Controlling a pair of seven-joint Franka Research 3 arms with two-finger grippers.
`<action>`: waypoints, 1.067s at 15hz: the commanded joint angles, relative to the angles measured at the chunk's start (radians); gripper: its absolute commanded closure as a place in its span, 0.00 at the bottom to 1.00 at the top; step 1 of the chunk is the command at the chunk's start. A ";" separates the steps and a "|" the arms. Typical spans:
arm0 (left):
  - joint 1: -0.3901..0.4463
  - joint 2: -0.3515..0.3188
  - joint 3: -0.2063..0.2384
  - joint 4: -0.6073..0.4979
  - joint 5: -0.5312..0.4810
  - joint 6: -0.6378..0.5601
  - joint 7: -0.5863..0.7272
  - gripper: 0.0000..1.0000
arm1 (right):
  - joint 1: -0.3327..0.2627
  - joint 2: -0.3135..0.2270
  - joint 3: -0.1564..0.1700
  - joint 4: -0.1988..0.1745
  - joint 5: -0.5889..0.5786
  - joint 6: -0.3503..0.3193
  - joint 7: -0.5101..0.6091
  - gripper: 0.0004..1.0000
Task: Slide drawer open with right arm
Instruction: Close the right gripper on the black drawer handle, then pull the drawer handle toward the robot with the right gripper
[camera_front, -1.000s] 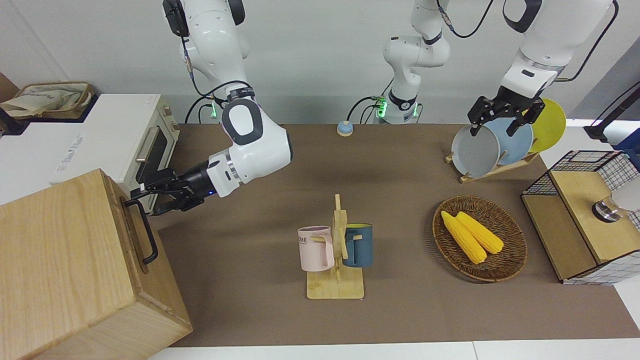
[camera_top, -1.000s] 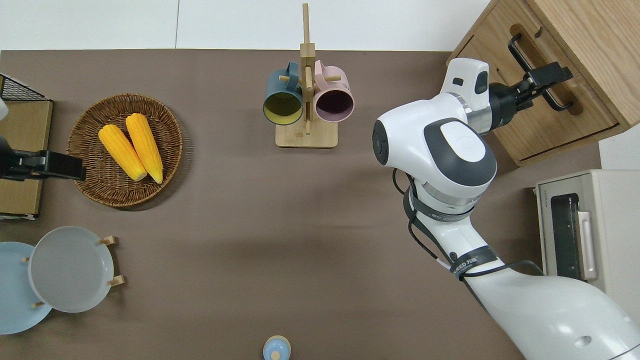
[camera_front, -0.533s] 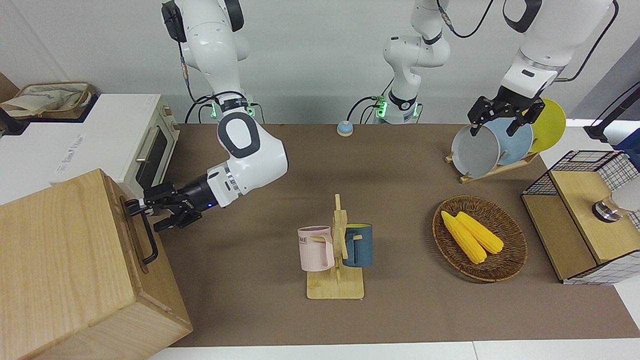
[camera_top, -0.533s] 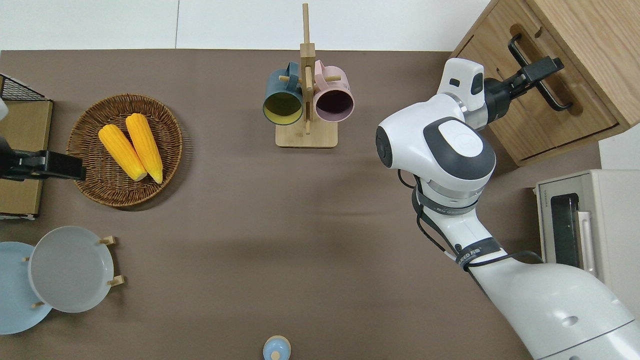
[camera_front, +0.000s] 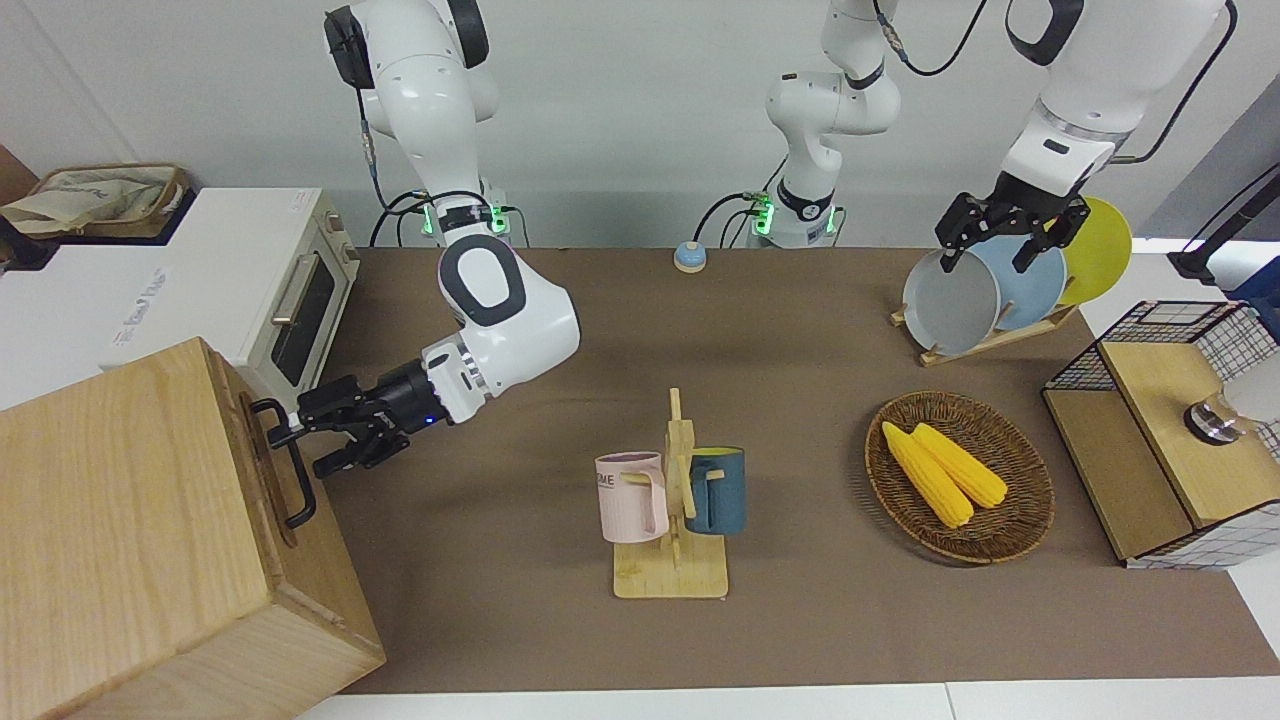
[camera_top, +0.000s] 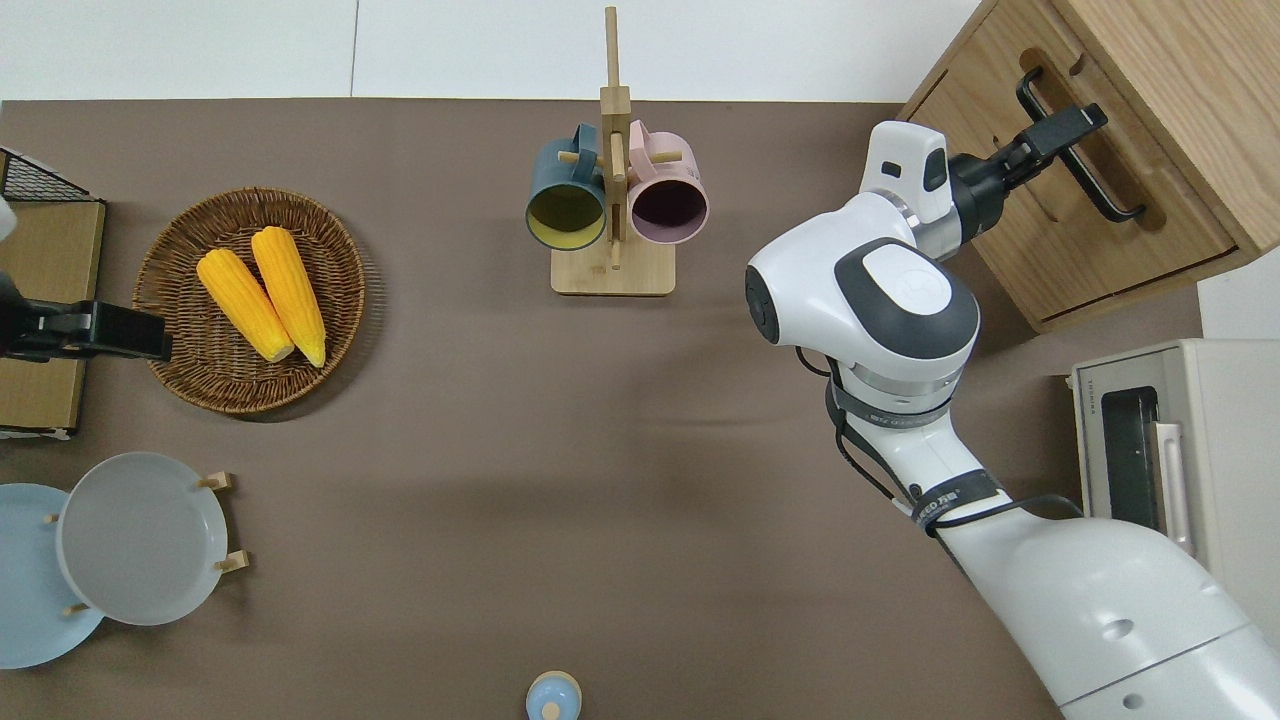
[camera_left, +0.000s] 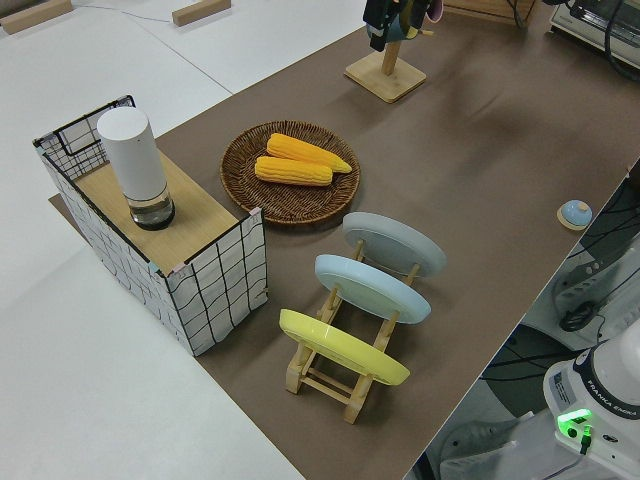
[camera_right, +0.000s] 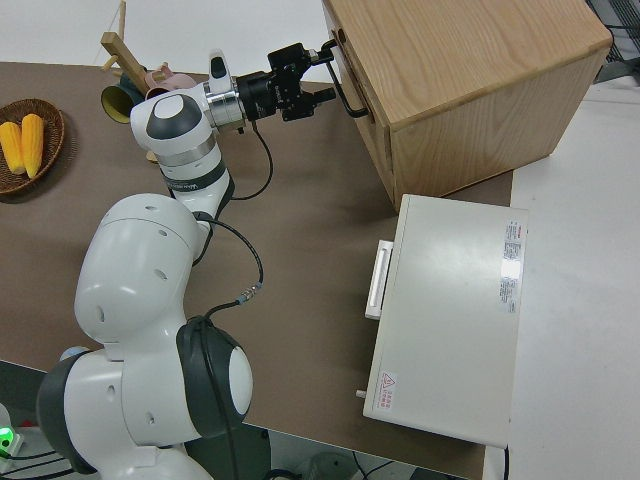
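Observation:
The drawer (camera_top: 1095, 250) sits flush in the front of the big wooden box (camera_front: 120, 520) at the right arm's end of the table. Its black bar handle (camera_front: 293, 490) also shows in the overhead view (camera_top: 1112, 187) and the right side view (camera_right: 356, 97). My right gripper (camera_front: 297, 452) is open, fingers spread right at the handle. In the overhead view (camera_top: 1072, 120) one finger overlaps the bar. I cannot tell whether the bar lies between the fingers. The right side view (camera_right: 330, 70) shows the fingertips beside the bar. The left arm is parked, its gripper (camera_front: 1000, 245) open.
A white toaster oven (camera_front: 290, 290) stands beside the box, nearer to the robots. A mug rack (camera_front: 672, 500) with two mugs stands mid-table. A corn basket (camera_front: 1010, 520), a plate rack (camera_front: 950, 300) and a wire-grid shelf (camera_front: 1160, 470) are toward the left arm's end.
My right gripper has slid along the handle away from the toaster oven and turned at the wrist. The drawer and the left arm have not moved.

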 joint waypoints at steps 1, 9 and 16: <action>-0.017 0.013 0.017 0.020 0.012 0.000 0.008 0.00 | -0.011 0.021 0.006 -0.015 -0.094 0.021 0.046 0.03; -0.017 0.013 0.017 0.020 0.011 0.000 0.008 0.00 | -0.010 0.028 0.001 -0.016 -0.134 0.004 0.025 0.23; -0.017 0.013 0.017 0.020 0.012 0.000 0.008 0.00 | 0.002 0.028 -0.003 -0.016 -0.141 -0.028 -0.041 0.90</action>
